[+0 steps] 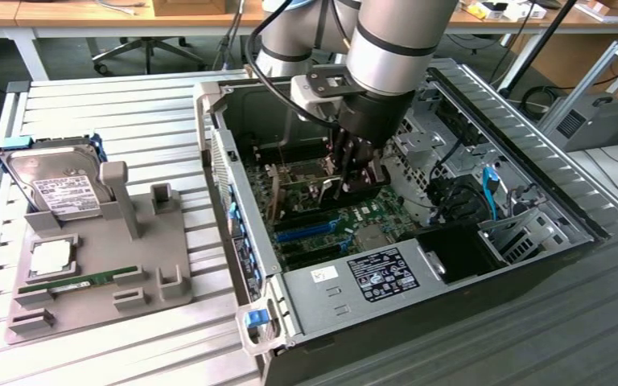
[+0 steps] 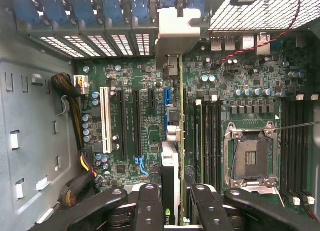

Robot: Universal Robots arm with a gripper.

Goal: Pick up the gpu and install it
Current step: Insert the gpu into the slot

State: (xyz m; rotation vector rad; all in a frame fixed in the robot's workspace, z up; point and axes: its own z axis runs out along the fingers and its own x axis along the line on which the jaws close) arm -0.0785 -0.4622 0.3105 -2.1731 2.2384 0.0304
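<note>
Black gripper (image 2: pixel 177 211) pinches the gpu (image 2: pixel 170 176) by its long top edge.
The card stands on edge over the green motherboard (image 2: pixel 150 76) inside the computer case (image 1: pixel 220 153), with its silver bracket (image 2: pixel 174 38) toward the rear slots. It looks light, stiff and fragile, and is safest held by its bare board edges.

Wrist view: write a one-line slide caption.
End effector grips the gpu, seen edge-on, at the motherboard inside the open computer case.

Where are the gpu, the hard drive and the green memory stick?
gpu (image 2: pixel 171 166), wrist view, its pale upper edge.
hard drive (image 1: pixel 65 193), exterior view, its white label.
memory stick (image 1: pixel 78 281), exterior view, middle of the green strip.
</note>
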